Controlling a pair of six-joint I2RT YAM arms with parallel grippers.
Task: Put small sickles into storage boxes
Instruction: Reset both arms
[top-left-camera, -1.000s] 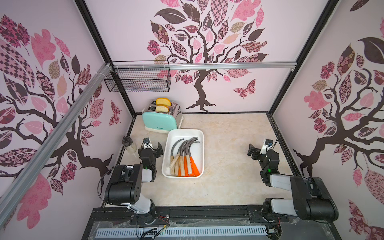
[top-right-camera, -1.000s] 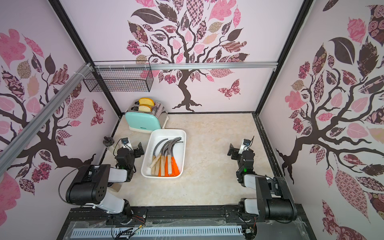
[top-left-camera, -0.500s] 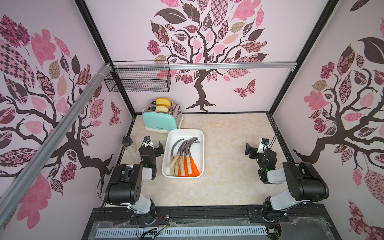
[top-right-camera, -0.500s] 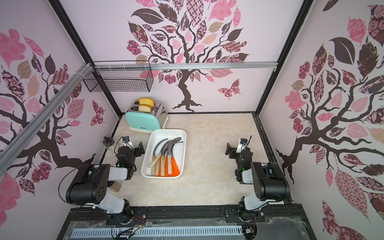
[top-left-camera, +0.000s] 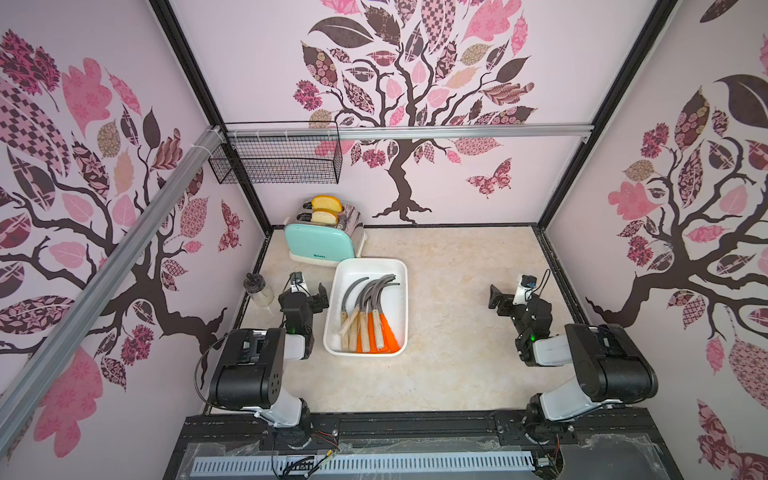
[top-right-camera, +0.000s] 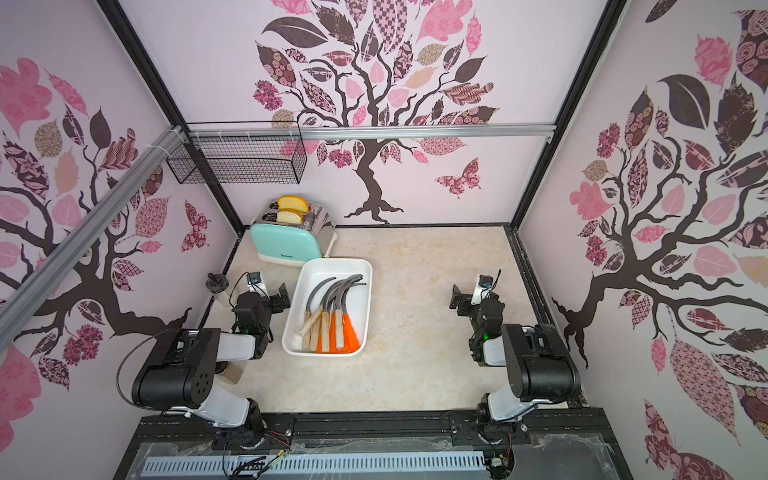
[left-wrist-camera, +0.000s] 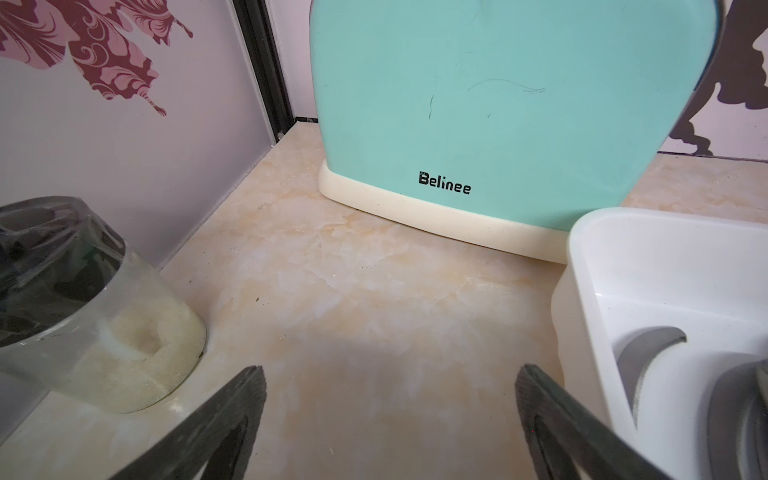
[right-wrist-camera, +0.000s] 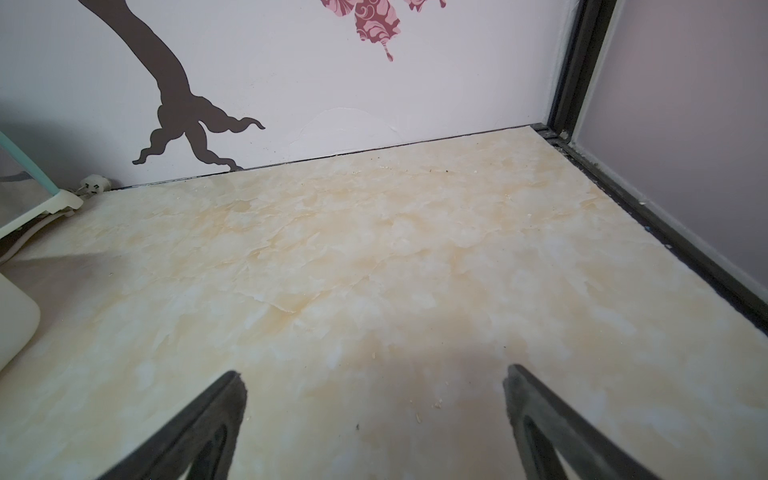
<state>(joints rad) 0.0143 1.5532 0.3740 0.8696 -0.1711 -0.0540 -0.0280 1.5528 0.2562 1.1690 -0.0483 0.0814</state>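
small sickles (top-left-camera: 368, 316) lie bunched in the white storage box (top-left-camera: 371, 262), none visible loose on the table (top-left-camera: 457, 270), left gripper (left-wrist-camera: 390, 374) just beside it and right gripper (right-wrist-camera: 374, 374) well apart both gape empty, so loading looks finished and next only calls for parking the arms

We see a cream, marble-patterned tabletop (top-left-camera: 457, 332). On it stand a mint-green toaster with a cream base (top-left-camera: 320, 247) at the back left, a shallow white rectangular plastic tray (top-left-camera: 398, 307) just in front of it, and a clear glass jar with a black lid (top-left-camera: 258, 290) against the left wall.
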